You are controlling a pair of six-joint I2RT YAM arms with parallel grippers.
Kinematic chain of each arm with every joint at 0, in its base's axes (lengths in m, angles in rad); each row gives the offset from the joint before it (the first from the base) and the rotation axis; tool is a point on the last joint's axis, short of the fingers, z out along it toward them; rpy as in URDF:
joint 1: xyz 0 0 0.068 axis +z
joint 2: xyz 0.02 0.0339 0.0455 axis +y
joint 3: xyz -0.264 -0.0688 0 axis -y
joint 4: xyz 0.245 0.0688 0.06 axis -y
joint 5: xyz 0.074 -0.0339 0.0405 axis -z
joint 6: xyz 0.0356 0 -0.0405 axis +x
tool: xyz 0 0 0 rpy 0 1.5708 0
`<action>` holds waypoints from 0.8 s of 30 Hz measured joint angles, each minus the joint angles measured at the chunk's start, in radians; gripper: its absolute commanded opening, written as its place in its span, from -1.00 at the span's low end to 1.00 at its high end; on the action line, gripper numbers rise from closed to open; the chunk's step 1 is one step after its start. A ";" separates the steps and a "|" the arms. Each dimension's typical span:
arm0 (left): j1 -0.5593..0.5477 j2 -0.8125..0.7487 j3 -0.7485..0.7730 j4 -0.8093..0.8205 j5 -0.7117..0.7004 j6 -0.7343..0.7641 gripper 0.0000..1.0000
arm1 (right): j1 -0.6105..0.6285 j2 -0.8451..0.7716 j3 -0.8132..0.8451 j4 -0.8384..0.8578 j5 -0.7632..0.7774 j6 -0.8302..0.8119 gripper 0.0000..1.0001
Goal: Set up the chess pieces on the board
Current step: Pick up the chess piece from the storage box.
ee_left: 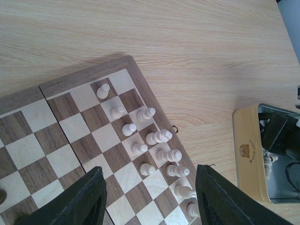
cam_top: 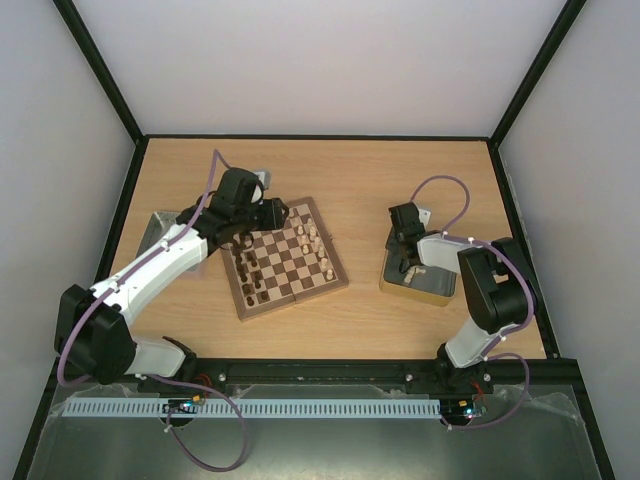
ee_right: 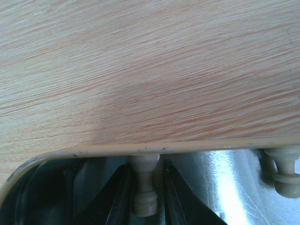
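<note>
R gripper (ee_right: 144,201) is down inside the tin (ee_right: 140,151). Its black fingers (ee_right: 117,197) press vs both sides of a small cream piece (ee_right: 144,185), which is turned wood w/ a waisted stem & rounded collar. Tin has a rounded corner, a tan outer wall w/ a small bear mark, and a shiny scuffed metal inside. A 2nd cream piece (ee_right: 285,176) lies further along the same wall, apart from the held one.

L gripper (ee_left: 150,201) hangs over the board (ee_left: 70,126) w/ fingers spread wide and nothing btwn them. Board is square, flat, matt wood w/ dark brown & cream checks inside a mid-brown border. It lies skewed to the table edges approx mid-table, left of the tin and well apart from it. Cream pieces (ee_left: 159,137) stand in two rough rows along the board edge nearest the tin. Dark pieces (cam_top: 248,272) stand along the opposite edge under the L arm; can't tell the count. Beyond is the table (cam_top: 400,170), smooth w/ a pale wood grain.
</note>
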 measured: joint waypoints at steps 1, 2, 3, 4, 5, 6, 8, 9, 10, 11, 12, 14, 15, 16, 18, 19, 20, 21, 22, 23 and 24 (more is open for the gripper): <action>0.000 0.000 0.000 0.000 0.000 0.000 0.09 | 0.000 0.000 0.000 0.000 0.002 0.003 -0.77; 0.000 0.000 0.000 0.000 0.000 0.000 0.09 | 0.000 0.000 -0.002 0.001 0.004 0.005 -0.84; 0.000 0.000 0.000 0.000 0.001 0.000 0.09 | 0.000 0.000 -0.003 0.001 0.008 0.008 -0.88; 0.000 0.000 0.000 0.000 0.001 0.000 0.09 | 0.000 0.000 -0.003 0.003 0.010 0.012 -0.90; 0.000 0.000 0.000 0.000 0.003 0.000 0.09 | 0.000 0.000 -0.003 0.004 0.011 0.013 -0.92; 0.000 0.000 0.000 0.000 0.004 0.000 0.09 | 0.000 0.000 -0.003 0.004 0.011 0.014 -0.93; 0.000 0.000 0.000 0.000 0.005 0.000 0.09 | 0.000 -0.002 -0.002 0.000 0.010 0.015 -0.93; 0.000 0.000 0.000 0.000 0.006 0.000 0.10 | 0.000 -0.006 0.000 -0.009 0.006 0.014 -0.93; 0.000 0.000 0.000 0.000 0.007 -0.003 0.10 | 0.000 -0.014 0.001 -0.021 -0.002 0.014 -0.93; 0.000 0.000 0.000 0.000 0.007 -0.005 0.11 | 0.000 -0.027 0.002 -0.042 -0.015 0.014 -0.93; 0.000 0.000 0.000 0.001 0.008 -0.007 0.11 | 0.000 -0.050 0.002 -0.067 -0.034 0.013 -0.93; 0.000 -0.002 -0.001 0.005 0.011 -0.014 0.12 | -0.001 -0.107 0.003 -0.112 -0.078 0.011 -0.93; 0.000 -0.005 -0.003 0.008 0.013 -0.016 0.13 | -0.001 -0.143 0.006 -0.134 -0.104 0.011 -0.93; 0.001 -0.007 -0.003 0.010 0.015 -0.019 0.13 | -0.001 -0.177 0.010 -0.152 -0.129 0.011 -0.93; 0.003 -0.016 -0.008 0.021 0.019 -0.026 0.14 | -0.002 -0.254 0.018 -0.188 -0.203 0.011 -0.92; 0.006 -0.022 -0.012 0.026 0.023 -0.030 0.14 | -0.002 -0.283 0.023 -0.200 -0.236 0.011 -0.91; 0.008 -0.028 -0.016 0.034 0.024 -0.034 0.14 | -0.002 -0.308 0.030 -0.214 -0.276 0.013 -0.91; 0.011 -0.033 -0.019 0.038 0.027 -0.038 0.14 | -0.002 -0.324 0.039 -0.227 -0.312 0.015 -0.90; 0.014 -0.038 -0.023 0.042 0.027 -0.041 0.14 | -0.002 -0.336 0.049 -0.237 -0.354 0.019 -0.90; 0.018 -0.042 -0.024 0.045 0.030 -0.044 0.14 | -0.002 -0.342 0.059 -0.246 -0.399 0.028 -0.90; 0.021 -0.047 -0.029 0.053 0.031 -0.046 0.15 | -0.002 -0.343 0.068 -0.254 -0.444 0.038 -0.90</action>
